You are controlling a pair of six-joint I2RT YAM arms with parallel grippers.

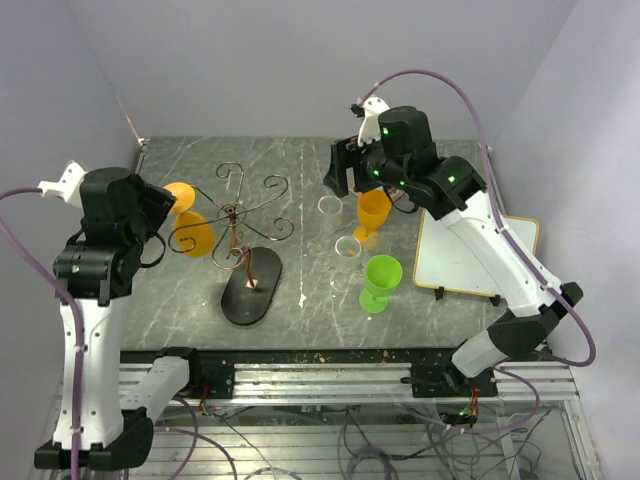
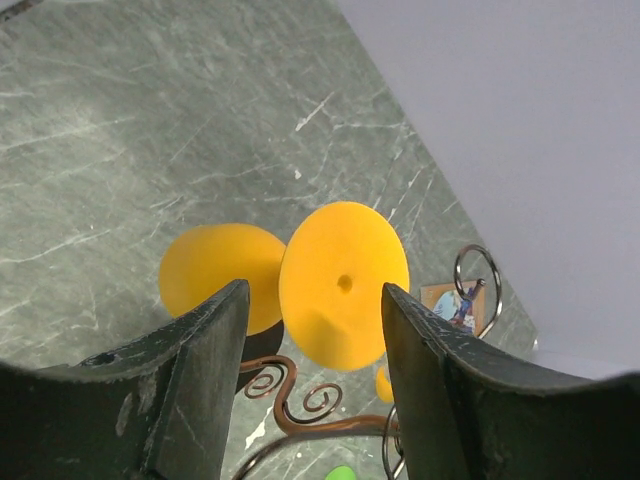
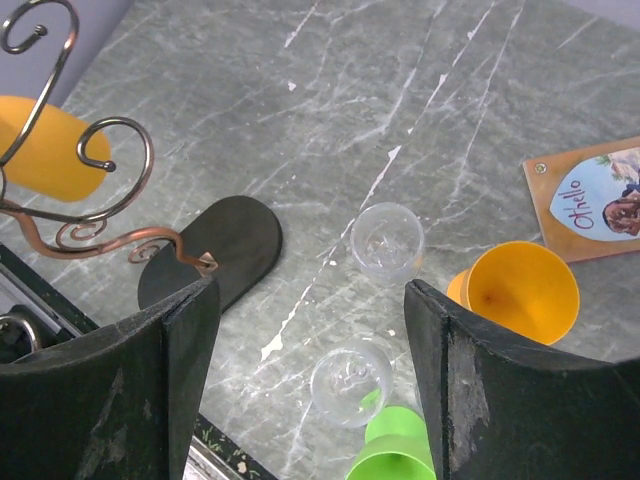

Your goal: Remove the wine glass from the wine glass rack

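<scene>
The left gripper's (image 2: 315, 300) 2 dark matte fingers (image 2: 200, 370) stand wide apart, framing the round foot of the smooth orange plastic wine glass (image 2: 340, 260). It hangs on the left side of the thin copper-brown wire scroll rack (image 1: 235, 215). The right gripper (image 3: 310, 300) gapes, holding nothing.

The left arm (image 1: 115, 215) hides part of the wine glass (image 1: 194, 232); the bottom edge crops the green glass (image 3: 392, 450).

Wine glass (image 1: 197, 236) on left of rack (image 1: 250, 290)
</scene>
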